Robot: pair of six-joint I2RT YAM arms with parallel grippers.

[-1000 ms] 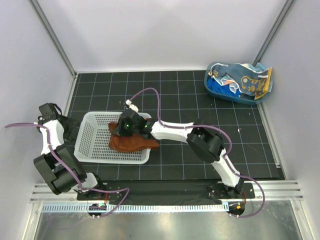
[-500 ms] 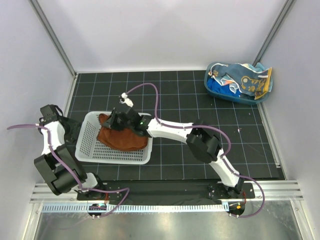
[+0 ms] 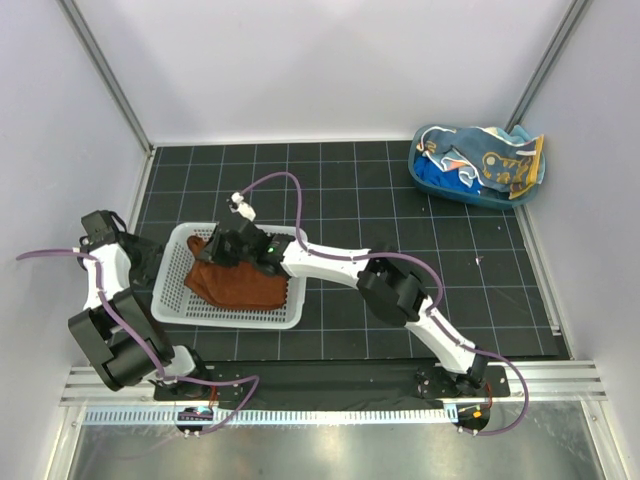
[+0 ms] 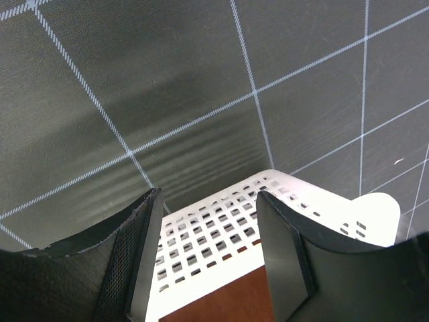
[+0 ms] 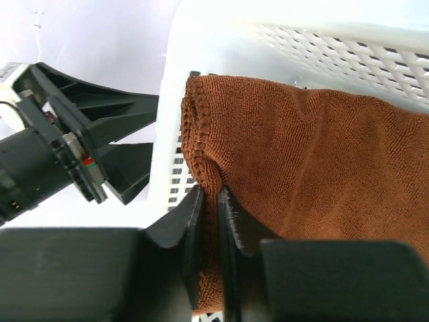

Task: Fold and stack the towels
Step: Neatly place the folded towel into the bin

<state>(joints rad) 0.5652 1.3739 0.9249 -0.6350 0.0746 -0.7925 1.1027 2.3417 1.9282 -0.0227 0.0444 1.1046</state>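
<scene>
the right gripper (image 5: 211, 201) is pinching the brown towel (image 3: 240, 285) by its edge, apparently placing it in the basket (image 3: 170, 290). the left gripper (image 4: 211, 248) is hovering open, empty, beside it. next, a clean release seems called for.

Your right arm (image 3: 335, 263) stretches out across the white mesh basket (image 3: 232, 318), its wrist low over the far-left part. Your right gripper (image 5: 209, 196) is pinched narrowly on a fold of the rust-brown towel (image 5: 315, 154). Your left arm (image 3: 103, 280) is folded up at the basket's left side. Your left gripper (image 4: 208, 199) has its jaws apart above that rim, holding nothing.
</scene>
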